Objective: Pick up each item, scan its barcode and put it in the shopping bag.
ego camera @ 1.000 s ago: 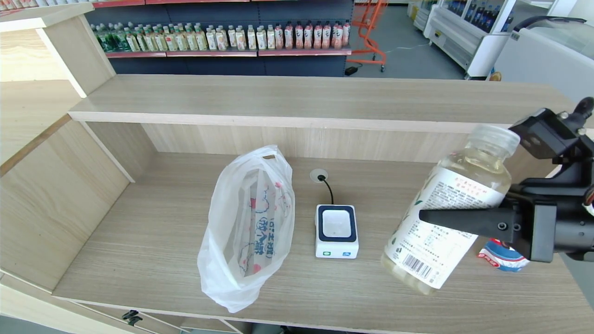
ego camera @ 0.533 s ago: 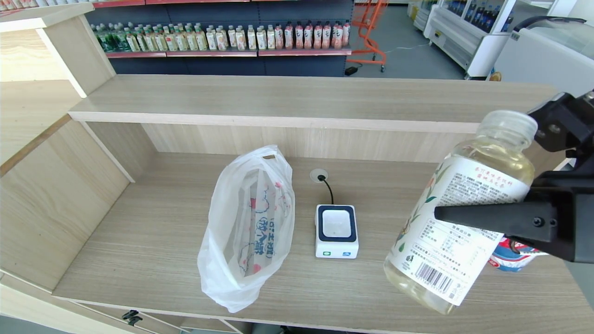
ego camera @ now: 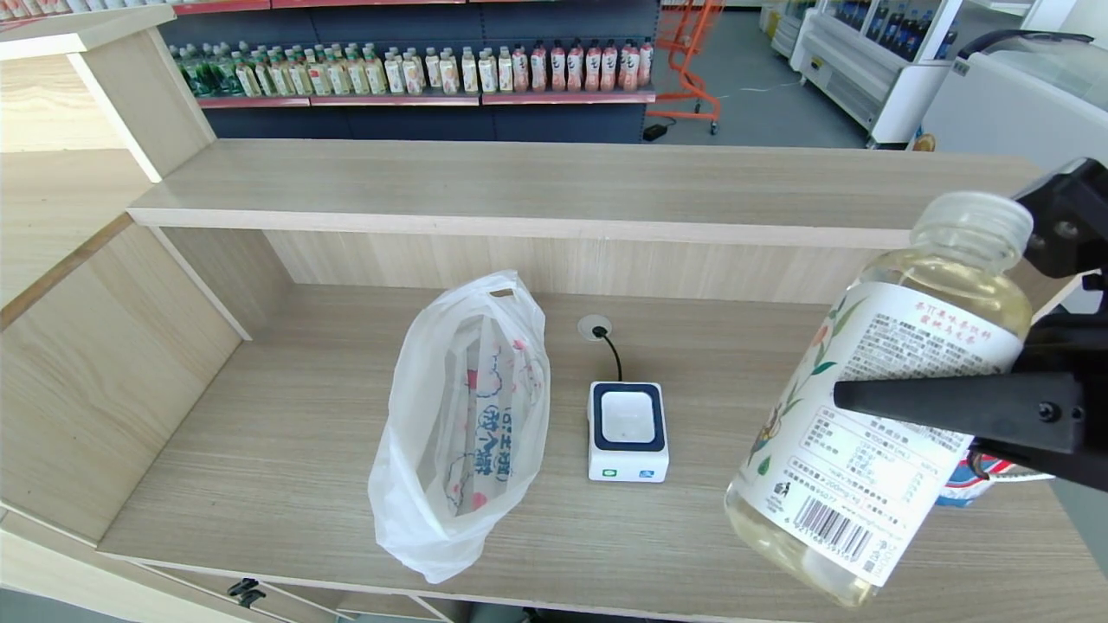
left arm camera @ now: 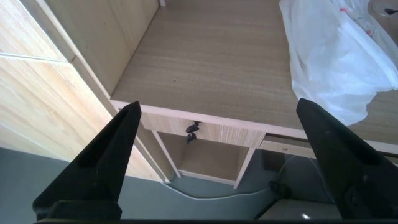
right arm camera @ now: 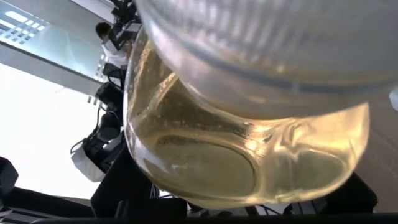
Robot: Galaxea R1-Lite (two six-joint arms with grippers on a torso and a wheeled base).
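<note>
Bottle point(ego camera: 866, 467) higher, farther from scanner point(ego camera: 628, 430).

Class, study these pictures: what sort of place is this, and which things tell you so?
Most likely a shop checkout: a barcode scanner sits on the wooden counter beside a shopping bag, with shelves of bottled drinks behind.

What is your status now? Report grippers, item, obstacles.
Right gripper shut on bottle, tilted above counter, right of scanner. Left gripper open, empty. Nothing between bottle and scanner.
</note>
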